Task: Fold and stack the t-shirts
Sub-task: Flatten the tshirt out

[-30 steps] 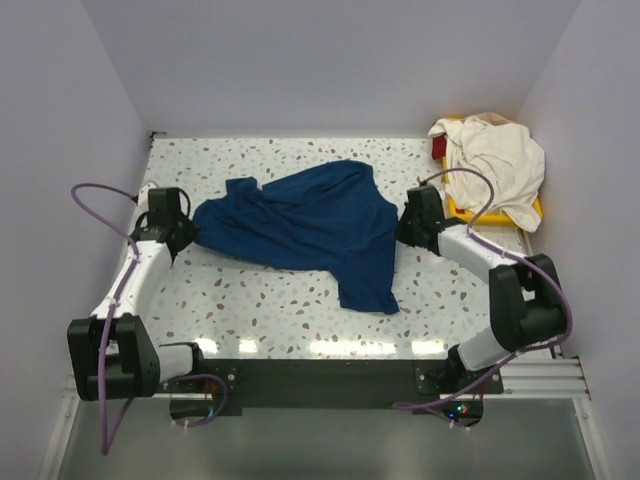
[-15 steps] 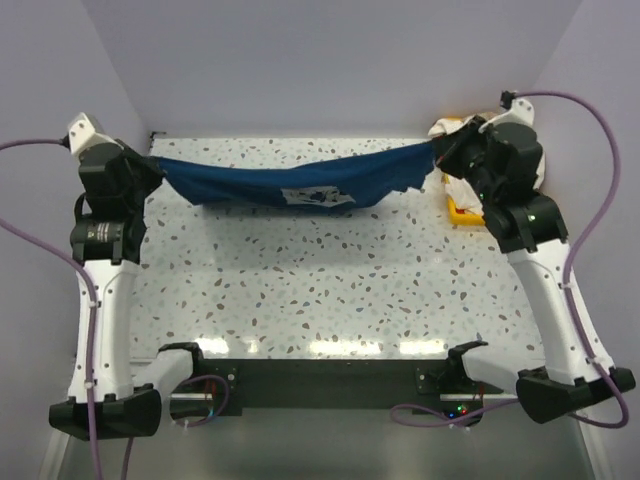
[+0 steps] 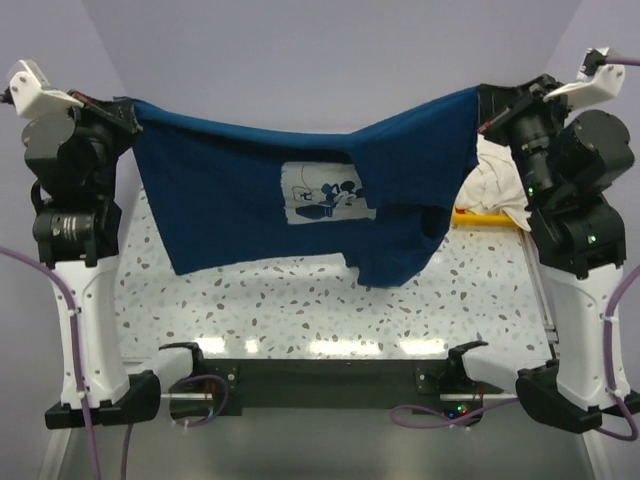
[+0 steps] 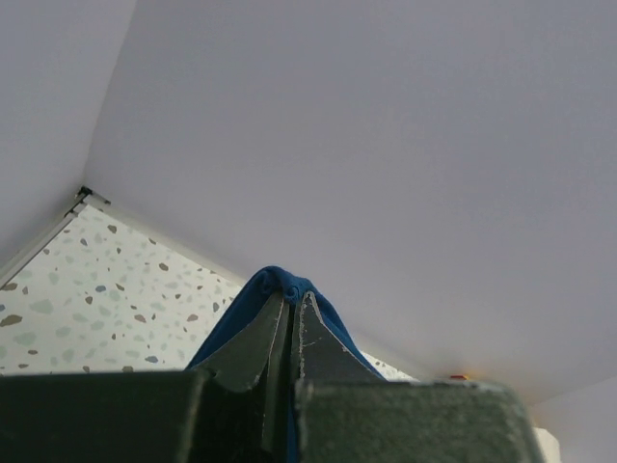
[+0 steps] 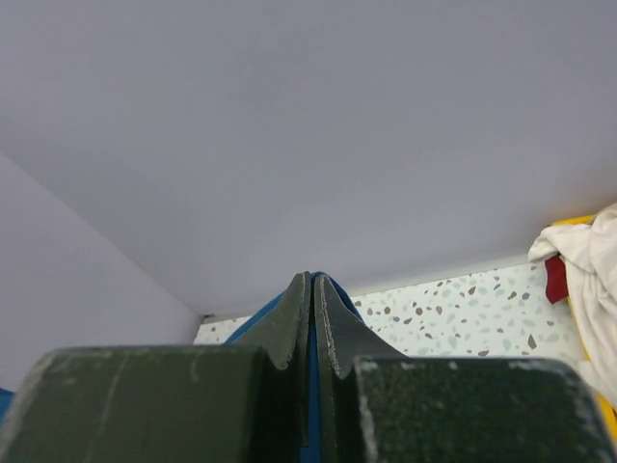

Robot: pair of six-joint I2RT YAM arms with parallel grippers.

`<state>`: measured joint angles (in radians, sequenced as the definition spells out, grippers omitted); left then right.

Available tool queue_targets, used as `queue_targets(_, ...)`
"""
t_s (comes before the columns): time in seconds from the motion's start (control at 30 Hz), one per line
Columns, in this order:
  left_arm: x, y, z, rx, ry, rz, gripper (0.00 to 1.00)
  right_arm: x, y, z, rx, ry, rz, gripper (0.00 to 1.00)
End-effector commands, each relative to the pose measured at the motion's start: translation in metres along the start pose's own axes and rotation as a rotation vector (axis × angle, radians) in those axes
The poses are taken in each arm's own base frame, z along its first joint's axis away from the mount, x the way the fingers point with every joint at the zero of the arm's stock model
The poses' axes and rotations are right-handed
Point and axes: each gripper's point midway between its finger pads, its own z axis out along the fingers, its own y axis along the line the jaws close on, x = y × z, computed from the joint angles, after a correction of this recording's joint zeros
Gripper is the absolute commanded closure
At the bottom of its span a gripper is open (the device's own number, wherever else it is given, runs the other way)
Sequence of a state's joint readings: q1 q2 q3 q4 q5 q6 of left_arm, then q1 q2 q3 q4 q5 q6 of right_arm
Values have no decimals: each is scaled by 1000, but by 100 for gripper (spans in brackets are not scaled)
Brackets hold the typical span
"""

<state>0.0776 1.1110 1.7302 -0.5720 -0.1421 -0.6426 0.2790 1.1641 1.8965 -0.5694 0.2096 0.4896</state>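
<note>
Spreading step. My left pincer [image 3: 128, 106] and right pincer [image 3: 482, 102], each clenched on an upper corner, hold the navy shirt [image 3: 250, 200] hanging above the tabletop [image 3: 300, 305]. The cream shirt [image 3: 497, 172] lies at the far right corner. Next, I judge: lay it flat, unwrinkled.

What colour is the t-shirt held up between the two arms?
The t-shirt is navy blue; top external view.

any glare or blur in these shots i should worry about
Top external: sharp overall, with white glare streaks on the table along its near edge. Left wrist: the left gripper fills the bottom, dark and slightly soft, the navy t-shirt readable. Right wrist: the same for the right gripper.
</note>
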Motion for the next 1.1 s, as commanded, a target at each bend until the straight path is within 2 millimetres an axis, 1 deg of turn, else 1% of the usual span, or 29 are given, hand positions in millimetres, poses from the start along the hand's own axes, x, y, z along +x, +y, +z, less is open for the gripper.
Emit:
queue_targets(0.0, 22, 2, 46, 13, 34, 10, 100, 24, -5, 52, 9, 3, -48, 100)
queue_targets(0.03, 21, -1, 56, 30, 18, 6, 100, 26, -3, 62, -1, -9, -48, 100)
queue_targets(0.07, 33, 1, 74, 30, 43, 8, 100, 43, -7, 83, 10, 20, -58, 100)
queue_targets(0.13, 36, -4, 95, 55, 31, 3, 100, 47, -3, 105, -9, 1, -61, 100)
queue_targets(0.17, 44, -2, 114, 48, 45, 3, 100, 50, -1, 114, -16, -2, -63, 100)
queue_targets(0.2, 45, -1, 125, 47, 43, 3, 100, 68, -4, 135, -11, 26, -69, 100)
queue_targets(0.23, 44, -5, 135, 59, 34, 3, 100, 54, 5, 141, -33, -15, -65, 100)
queue_targets(0.27, 43, -10, 153, 68, 31, 1, 100, 50, 8, 148, -41, -26, -67, 100)
queue_targets(0.3, 39, -10, 162, 71, 22, -3, 100, 64, 5, 167, -29, -4, -81, 100)
queue_targets(0.33, 35, -14, 168, 85, 17, -5, 100, 39, 17, 167, -54, -60, -75, 100)
queue_targets(0.4, 18, -21, 184, 102, -15, -6, 100, 30, 23, 175, -63, -85, -78, 100)
queue_targets(0.47, 3, -28, 187, 123, -33, -4, 100, 17, 31, 180, -74, -111, -74, 100)
queue_targets(0.5, -3, -25, 187, 119, -46, -3, 100, 13, 33, 179, -75, -117, -75, 100)
queue_targets(0.57, -5, -23, 183, 116, -47, 4, 100, 10, 31, 175, -62, -118, -72, 100)
queue_targets(0.6, -5, -19, 181, 110, -49, 7, 100, 30, 21, 177, -39, -72, -83, 100)
queue_targets(0.63, -4, -15, 179, 102, -45, 10, 100, 33, 17, 174, -32, -73, -82, 100)
queue_targets(0.67, 5, -5, 173, 82, -25, 15, 100, 19, 19, 156, -38, -99, -76, 100)
queue_targets(0.7, 7, 1, 170, 73, -24, 15, 100, 25, 11, 153, -12, -90, -79, 100)
queue_targets(0.73, 14, 9, 167, 59, -13, 14, 100, 53, -8, 155, 33, -34, -95, 100)
queue_targets(0.77, 34, 24, 160, 29, 26, 12, 100, 48, -10, 140, 39, -40, -96, 100)
queue_targets(0.8, 43, 32, 158, 18, 37, 11, 100, 58, -21, 138, 73, -18, -102, 100)
queue_targets(0.83, 56, 40, 155, 4, 61, 10, 100, 89, -41, 135, 119, 57, -125, 100)
queue_targets(0.87, 86, 62, 151, -39, 120, 6, 100, 99, -49, 130, 139, 85, -123, 100)
queue_targets(0.9, 102, 72, 149, -57, 149, 4, 100, 115, -60, 128, 162, 127, -128, 100)
queue_targets(0.93, 117, 82, 147, -73, 172, 1, 100, 153, -88, 124, 215, 222, -146, 100)
queue_targets(0.97, 151, 106, 142, -121, 240, 2, 100, 171, -101, 121, 239, 264, -147, 100)
queue_targets(1.0, 166, 116, 140, -140, 267, 2, 100, 211, -127, 113, 291, 356, -154, 100)
queue_targets(1.03, 201, 141, 132, -190, 336, 0, 100, 231, -144, 108, 319, 406, -152, 100)
queue_targets(1.07, 222, 150, 128, -197, 381, -11, 100, 251, -158, 104, 344, 451, -142, 100)
